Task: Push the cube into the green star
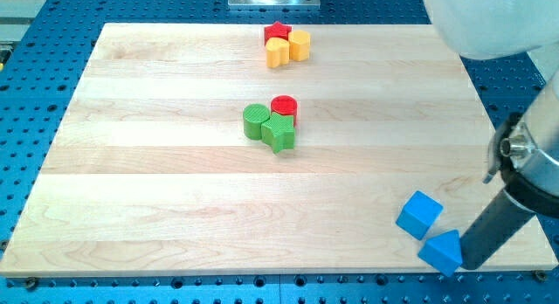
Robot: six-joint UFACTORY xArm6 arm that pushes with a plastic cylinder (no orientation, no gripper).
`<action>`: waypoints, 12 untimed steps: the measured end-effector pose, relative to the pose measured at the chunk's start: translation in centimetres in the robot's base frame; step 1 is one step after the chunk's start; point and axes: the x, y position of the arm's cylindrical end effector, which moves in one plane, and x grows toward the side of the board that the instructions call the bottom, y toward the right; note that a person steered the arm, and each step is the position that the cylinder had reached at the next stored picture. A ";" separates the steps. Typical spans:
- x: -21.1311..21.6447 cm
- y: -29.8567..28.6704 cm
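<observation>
A blue cube (419,214) lies near the board's bottom right corner. The green star (279,132) lies near the board's middle, touching a green cylinder (255,121) on its left and a red cylinder (284,107) above it. My tip (466,266) is at the bottom right, touching the right side of a blue triangular block (441,250), just below and to the right of the cube. The cube is far to the right of and below the green star.
At the view's top middle a red star (277,32), a yellow heart-shaped block (278,52) and a yellow cylinder (300,44) sit clustered. The arm's white body (489,20) fills the top right. The wooden board (157,190) lies on a blue perforated table.
</observation>
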 end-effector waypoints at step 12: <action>-10.0 -6.2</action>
